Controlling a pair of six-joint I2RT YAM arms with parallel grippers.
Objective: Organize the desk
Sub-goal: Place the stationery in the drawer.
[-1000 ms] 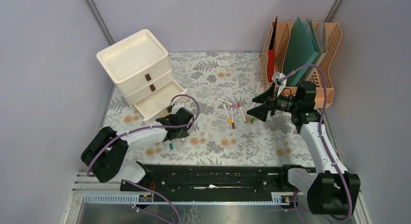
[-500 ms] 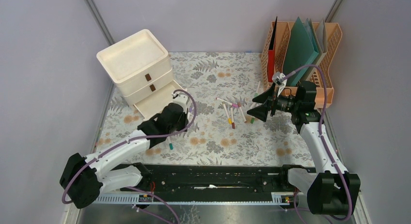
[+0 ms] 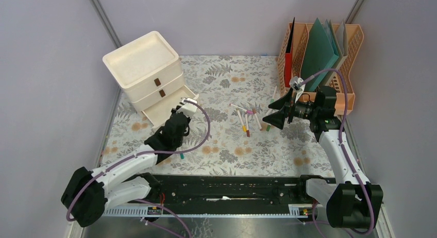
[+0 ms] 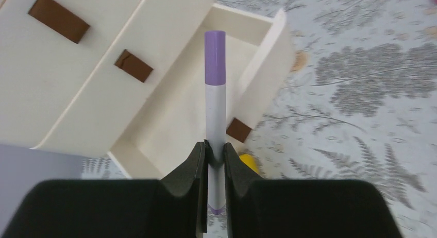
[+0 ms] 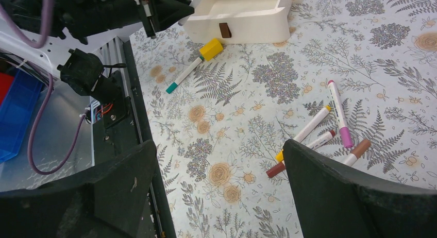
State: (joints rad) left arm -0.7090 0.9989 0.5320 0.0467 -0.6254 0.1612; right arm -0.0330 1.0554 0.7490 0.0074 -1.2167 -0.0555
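Now the left pincer (image 4: pixel 215 148), clamped on a purple marker (image 4: pixel 215 94), has reached the open drawer (image 4: pixel 180 114) ahead, ready to stow it.

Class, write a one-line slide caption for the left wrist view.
The left claw grips a purple-capped marker over the open drawer.

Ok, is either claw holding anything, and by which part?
The left claw pinches a white marker with a purple cap near its tail end, cap pointing toward the open drawer. The right claw is open, holding nothing.
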